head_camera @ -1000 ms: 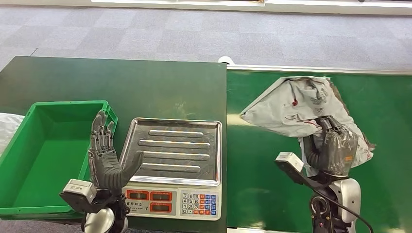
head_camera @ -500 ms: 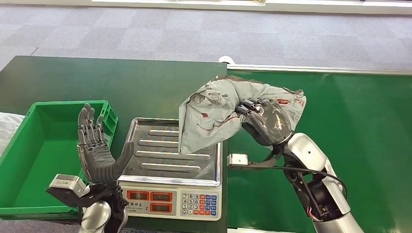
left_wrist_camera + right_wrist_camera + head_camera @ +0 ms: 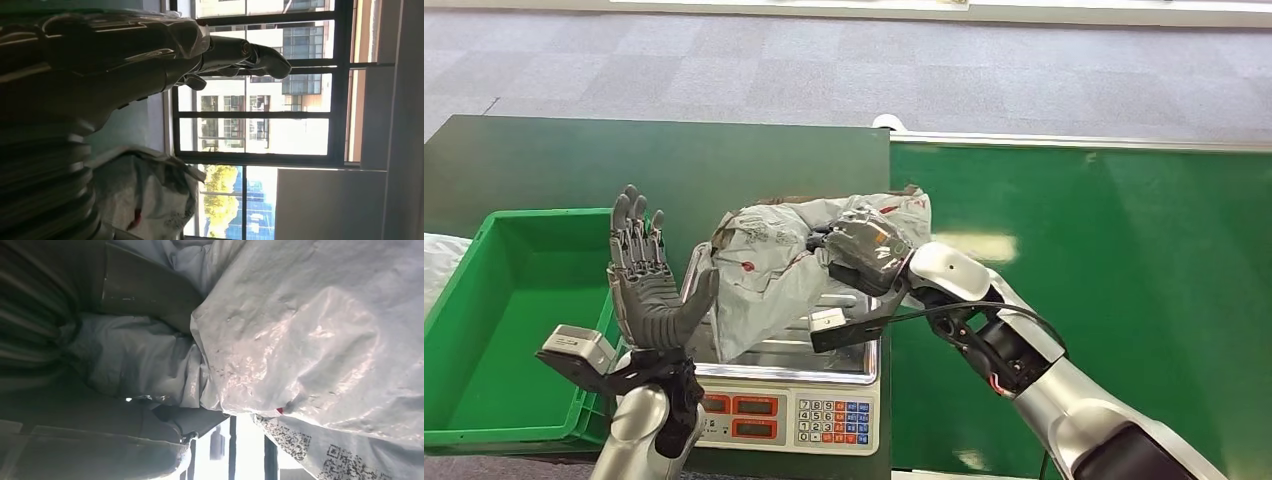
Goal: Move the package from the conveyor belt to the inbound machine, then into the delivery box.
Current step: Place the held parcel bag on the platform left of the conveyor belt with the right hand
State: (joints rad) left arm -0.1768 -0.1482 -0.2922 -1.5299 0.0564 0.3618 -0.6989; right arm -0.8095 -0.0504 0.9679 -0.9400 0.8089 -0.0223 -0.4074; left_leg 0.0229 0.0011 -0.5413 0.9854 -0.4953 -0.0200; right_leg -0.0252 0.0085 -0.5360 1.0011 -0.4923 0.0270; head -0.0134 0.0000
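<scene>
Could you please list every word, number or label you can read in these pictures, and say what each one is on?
No text here can be read for certain.
Package: black print and red marks, too blurred to read.
Package, right wrist view: square codes and small print, too small to read.
Scale: key markings too small; the red display windows show no readable digits.

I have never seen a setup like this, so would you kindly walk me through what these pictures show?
This is a humanoid robot seen from its own cameras. The wide picture looks down from its head; the other two sit at its wrists. Its right hand holds a grey plastic package over the steel tray of a weighing scale. Its left hand is raised, open, holding nothing. A green box stands beside the scale, and the bright green conveyor belt lies on the other side.
</scene>
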